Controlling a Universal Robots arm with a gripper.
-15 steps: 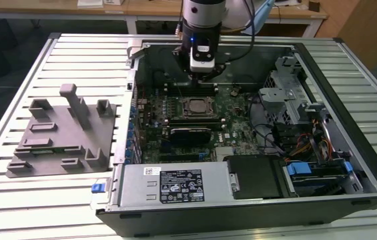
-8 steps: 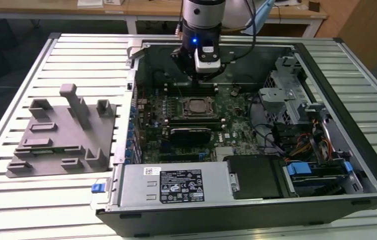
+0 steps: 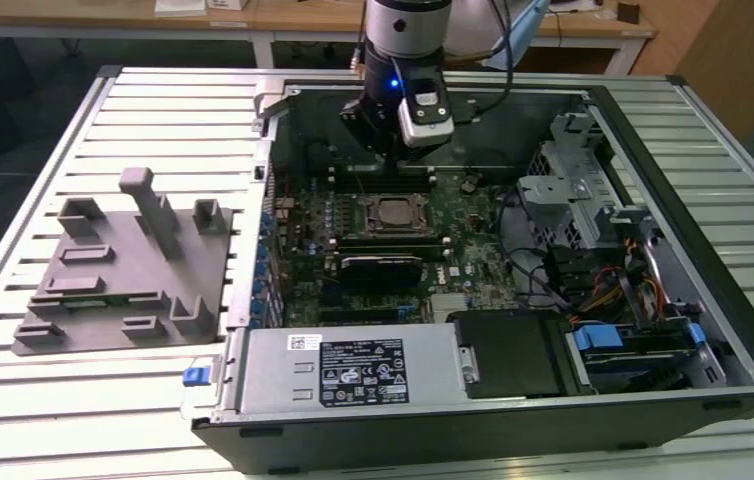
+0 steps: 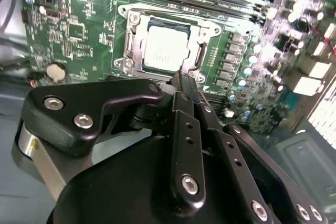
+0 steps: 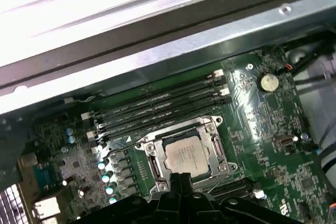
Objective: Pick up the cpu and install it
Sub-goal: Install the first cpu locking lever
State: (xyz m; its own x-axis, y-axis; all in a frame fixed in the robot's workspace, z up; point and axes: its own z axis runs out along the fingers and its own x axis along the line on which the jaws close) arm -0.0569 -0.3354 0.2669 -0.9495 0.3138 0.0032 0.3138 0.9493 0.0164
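The cpu (image 3: 391,212) (image 4: 165,51) (image 5: 186,153), a pale silver square chip, lies flat inside the metal-framed socket (image 5: 215,132) on the green motherboard (image 3: 464,240). My gripper (image 3: 388,150) hangs inside the open computer case, a little above the board and just off the socket's far side. In both wrist views its black fingers (image 4: 181,85) (image 5: 178,179) are pressed together, shut with nothing between them, with the tips just short of the socket's edge.
The case walls (image 3: 577,95) ring the board, with memory slots (image 5: 163,103), a drive cage (image 3: 564,190) with cables at the exterior view's right and a power supply (image 3: 350,370) in front. A large grey fixture (image 3: 124,270) with upright blocks stands on the slatted table at the exterior view's left.
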